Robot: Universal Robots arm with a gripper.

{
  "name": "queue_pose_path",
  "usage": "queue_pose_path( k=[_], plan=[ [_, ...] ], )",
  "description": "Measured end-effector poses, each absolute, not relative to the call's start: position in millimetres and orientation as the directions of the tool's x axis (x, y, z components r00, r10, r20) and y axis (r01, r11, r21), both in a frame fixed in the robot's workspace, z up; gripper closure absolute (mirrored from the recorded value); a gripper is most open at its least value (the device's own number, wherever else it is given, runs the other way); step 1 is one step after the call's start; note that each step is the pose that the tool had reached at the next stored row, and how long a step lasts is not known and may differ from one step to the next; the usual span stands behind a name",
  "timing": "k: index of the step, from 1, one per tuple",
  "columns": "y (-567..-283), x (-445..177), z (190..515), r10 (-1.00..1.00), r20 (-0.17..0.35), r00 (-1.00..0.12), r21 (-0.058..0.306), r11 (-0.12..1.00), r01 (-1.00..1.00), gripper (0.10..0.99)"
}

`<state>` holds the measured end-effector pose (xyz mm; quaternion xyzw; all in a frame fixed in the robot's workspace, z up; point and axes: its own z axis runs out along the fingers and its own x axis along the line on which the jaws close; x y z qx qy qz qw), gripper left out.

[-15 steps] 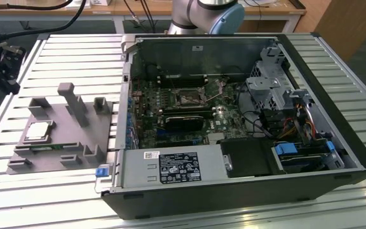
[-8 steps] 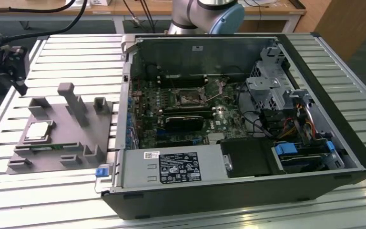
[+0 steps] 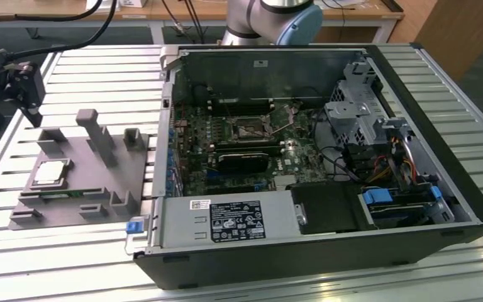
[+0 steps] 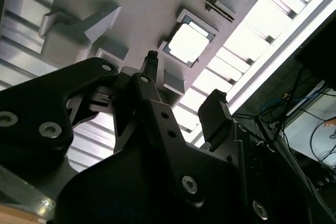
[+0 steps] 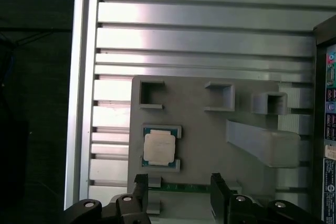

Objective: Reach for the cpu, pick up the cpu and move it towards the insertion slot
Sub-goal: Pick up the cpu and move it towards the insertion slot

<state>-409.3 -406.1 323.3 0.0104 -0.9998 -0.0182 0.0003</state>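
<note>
Over the grey holder (image 3: pixel 99 187), gripper (image 5: pixel 178 195) wide open and empty, cpu (image 5: pixel 159 147) seated in its pocket, tall posts (image 3: pixel 103 141) beside

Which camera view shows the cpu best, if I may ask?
The first wrist view: the cpu lies face-on in its grey holder. The second wrist view shows it washed white; the exterior view, distant and slanted.

Support: slatted aluminium table (image 3: pixel 99 63), ribs running across | exterior view's left: grey plastic fixture plate (image 3: pixel 78 189) with raised blocks and posts, lying flat on slats | exterior view's right: open black computer case (image 3: pixel 326 255) on its side, just beside plate | contact between them: cannot tell
</note>
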Motion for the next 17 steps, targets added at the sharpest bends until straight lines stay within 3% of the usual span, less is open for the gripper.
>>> queue_pose_path(
  k=[17],
  plan=[
    [-409.5, -409.4, 308.0, -0.021, 0.0, -1.0, 0.036, 0.999, -0.021, 0.498]
  ],
)
